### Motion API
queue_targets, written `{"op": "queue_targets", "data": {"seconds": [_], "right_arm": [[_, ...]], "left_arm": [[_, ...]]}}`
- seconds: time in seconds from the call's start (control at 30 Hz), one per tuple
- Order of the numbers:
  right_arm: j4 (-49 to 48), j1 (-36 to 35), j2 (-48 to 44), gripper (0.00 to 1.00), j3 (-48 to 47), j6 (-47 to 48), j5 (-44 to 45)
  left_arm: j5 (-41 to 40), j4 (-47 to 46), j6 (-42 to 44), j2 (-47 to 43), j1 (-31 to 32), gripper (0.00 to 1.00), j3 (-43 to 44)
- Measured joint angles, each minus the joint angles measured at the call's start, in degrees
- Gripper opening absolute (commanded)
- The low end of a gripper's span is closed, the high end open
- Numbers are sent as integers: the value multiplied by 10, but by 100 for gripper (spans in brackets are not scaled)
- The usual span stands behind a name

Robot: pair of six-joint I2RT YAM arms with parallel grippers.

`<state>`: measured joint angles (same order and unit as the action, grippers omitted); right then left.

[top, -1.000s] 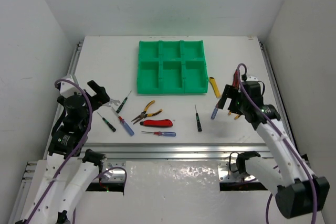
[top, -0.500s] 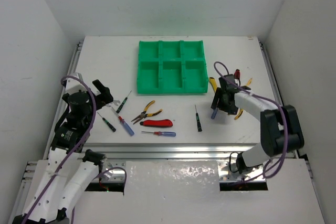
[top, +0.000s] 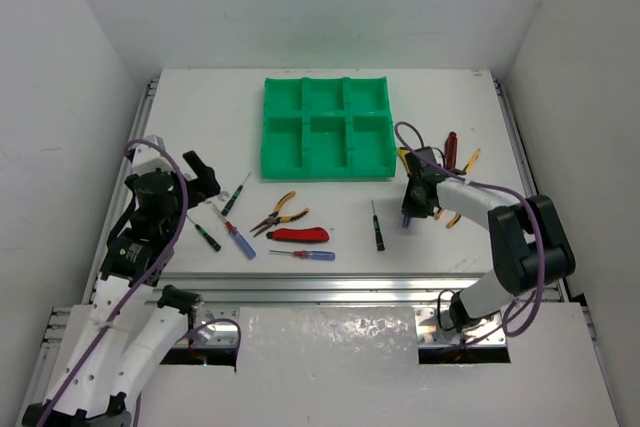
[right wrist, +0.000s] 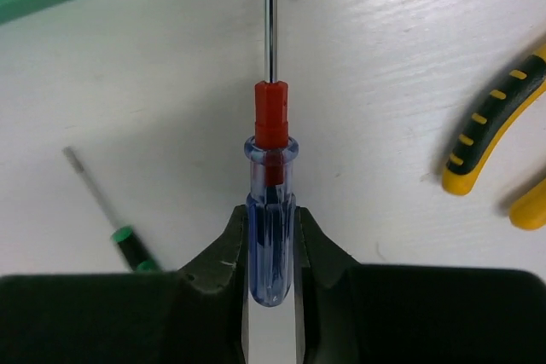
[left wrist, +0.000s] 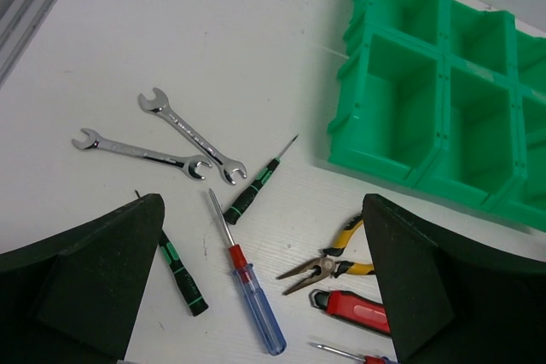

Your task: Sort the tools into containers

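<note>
White table (top: 200, 117), green tray (top: 327, 171) (6 compartments), 2 wrenches (left wrist: 194, 138), pliers (top: 280, 212), red knife (top: 298, 235), screwdrivers (top: 242, 243).

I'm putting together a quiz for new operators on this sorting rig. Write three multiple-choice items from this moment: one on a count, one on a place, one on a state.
1. How many compartments has the green tray? A four; B six; C nine.
2. Where do the silver wrenches lie? A on the table, outside the tray; B inside the tray; C leaning on its wall.
3. The right gripper is: A open; B shut on nothing; C shut on the blue-handled screwdriver.

Key: B, two rows of three; A, both lie flat on bare table in the left wrist view; C, its fingers pinch the handle in the right wrist view.
</note>
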<state>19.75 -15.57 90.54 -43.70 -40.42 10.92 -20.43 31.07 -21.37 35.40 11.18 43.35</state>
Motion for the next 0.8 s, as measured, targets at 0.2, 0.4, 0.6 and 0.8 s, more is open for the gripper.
{"op": "queue_targets", "data": {"seconds": [0.2,0.4,0.6,0.8], "right_arm": [[-10,-19,-77,6,-7,14,-31],[-39,-25,-29,7,-114,72,-72],[-55,-30,111,10,-281,142,-91],[-30,-30,221,49,-400,192,-79]], "left_arm": [[5,0,1,3,0,100,0],[10,0,3,5,0,100,0],[15,-1,4,10,0,100,0],[21,-1,6,19,0,100,-1]]}}
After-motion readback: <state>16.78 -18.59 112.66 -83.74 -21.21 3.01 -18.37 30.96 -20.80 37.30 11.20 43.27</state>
